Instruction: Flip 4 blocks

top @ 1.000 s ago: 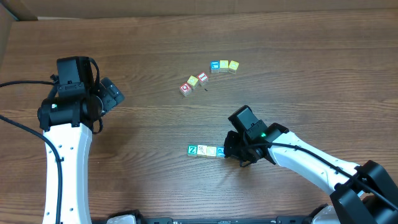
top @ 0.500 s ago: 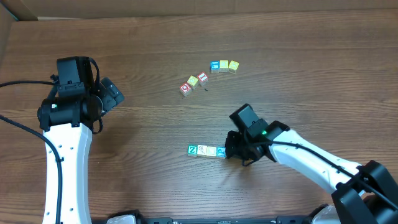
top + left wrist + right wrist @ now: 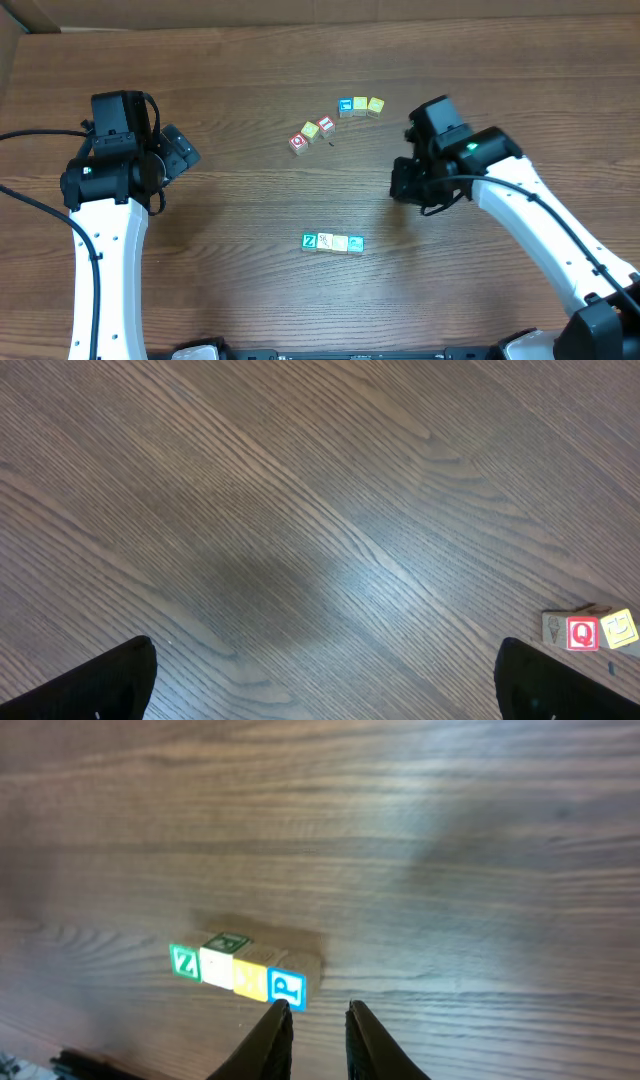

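Note:
Four blocks lie in a row near the table's front: a green Z block [image 3: 309, 241], a pale cream one [image 3: 325, 242], a yellow one [image 3: 341, 243] and a blue one [image 3: 356, 244]. The right wrist view shows the same row, with Z [image 3: 184, 962], cream [image 3: 218, 965], yellow [image 3: 250, 978] and blue P [image 3: 287, 990]. My right gripper [image 3: 410, 185] hangs above the table, back and to the right of the row. Its jaws [image 3: 317, 1008] stand narrowly open with nothing between them. My left gripper [image 3: 180, 150] is far left, wide open and empty [image 3: 335, 680].
Further back lie a red block [image 3: 298, 144], a yellow one [image 3: 310, 131] and another red one [image 3: 326, 125], then blue [image 3: 346, 106], yellow [image 3: 360, 105] and yellow-green [image 3: 375, 105] blocks. The left wrist view catches a red Q block [image 3: 582, 632] at its right edge.
My right gripper has left the blue end of the row, rising and moving back and right, with its jaws parting a little. The left arm has stayed still.

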Controlling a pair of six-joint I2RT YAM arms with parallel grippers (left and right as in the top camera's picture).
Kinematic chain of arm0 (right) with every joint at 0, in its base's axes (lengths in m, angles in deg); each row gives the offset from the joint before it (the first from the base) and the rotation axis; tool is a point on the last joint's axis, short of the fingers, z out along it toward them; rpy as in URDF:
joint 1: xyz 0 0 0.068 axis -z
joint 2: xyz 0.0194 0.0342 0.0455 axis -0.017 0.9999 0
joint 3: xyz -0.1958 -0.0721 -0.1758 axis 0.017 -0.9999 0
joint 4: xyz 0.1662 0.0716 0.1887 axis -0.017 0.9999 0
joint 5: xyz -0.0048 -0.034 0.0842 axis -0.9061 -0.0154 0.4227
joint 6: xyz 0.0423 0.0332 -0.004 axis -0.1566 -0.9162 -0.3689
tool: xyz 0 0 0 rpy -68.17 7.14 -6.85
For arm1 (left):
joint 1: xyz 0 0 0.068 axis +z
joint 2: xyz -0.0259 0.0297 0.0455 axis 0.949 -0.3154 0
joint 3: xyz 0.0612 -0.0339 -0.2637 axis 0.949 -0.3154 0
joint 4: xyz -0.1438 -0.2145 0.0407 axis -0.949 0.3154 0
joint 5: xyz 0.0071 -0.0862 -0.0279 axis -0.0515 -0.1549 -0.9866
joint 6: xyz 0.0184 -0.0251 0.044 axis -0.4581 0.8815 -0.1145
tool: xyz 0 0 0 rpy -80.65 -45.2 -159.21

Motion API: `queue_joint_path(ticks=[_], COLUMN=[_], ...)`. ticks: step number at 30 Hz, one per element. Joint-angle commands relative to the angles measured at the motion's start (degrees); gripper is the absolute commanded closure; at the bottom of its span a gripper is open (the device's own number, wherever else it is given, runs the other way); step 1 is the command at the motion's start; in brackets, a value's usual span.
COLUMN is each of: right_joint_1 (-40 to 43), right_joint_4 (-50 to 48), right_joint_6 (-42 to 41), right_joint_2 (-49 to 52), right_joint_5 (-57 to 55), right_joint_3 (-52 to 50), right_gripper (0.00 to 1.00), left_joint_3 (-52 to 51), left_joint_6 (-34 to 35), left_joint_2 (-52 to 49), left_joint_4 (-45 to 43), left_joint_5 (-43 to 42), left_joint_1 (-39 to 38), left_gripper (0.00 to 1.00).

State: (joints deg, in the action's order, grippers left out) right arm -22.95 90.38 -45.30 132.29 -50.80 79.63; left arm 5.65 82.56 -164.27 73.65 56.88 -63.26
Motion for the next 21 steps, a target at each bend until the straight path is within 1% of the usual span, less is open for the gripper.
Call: queue_joint_path(ticks=[1, 6, 11, 21], right_joint_1=[0.5, -1.5, -3.4, -4.6], right_joint_4=[0.5, 0.7, -1.4, -5.0], right_joint_6=[2.6, 2.6, 2.2, 2.2], right_joint_2=[-1.2, -1.2, -1.2, -1.2], right_joint_5=[0.2, 0.4, 0.4, 0.4], right_joint_3=[1.3, -0.6, -2.6, -3.2], right_gripper=[0.80, 0.80, 0.80, 0.76], left_joint_3=[0.7, 0.7, 0.7, 0.7], left_joint_6=[0.3, 0.3, 0.3, 0.3], left_joint_2=[-0.5, -0.5, -0.5, -0.5], left_joint_4=[0.0, 0.0, 0.0, 0.0], left_joint_5=[0.7, 0.7, 0.7, 0.7], left_joint_1=[0.1, 0.1, 0.1, 0.1], left_gripper=[0.00, 0.00, 0.00, 0.00])
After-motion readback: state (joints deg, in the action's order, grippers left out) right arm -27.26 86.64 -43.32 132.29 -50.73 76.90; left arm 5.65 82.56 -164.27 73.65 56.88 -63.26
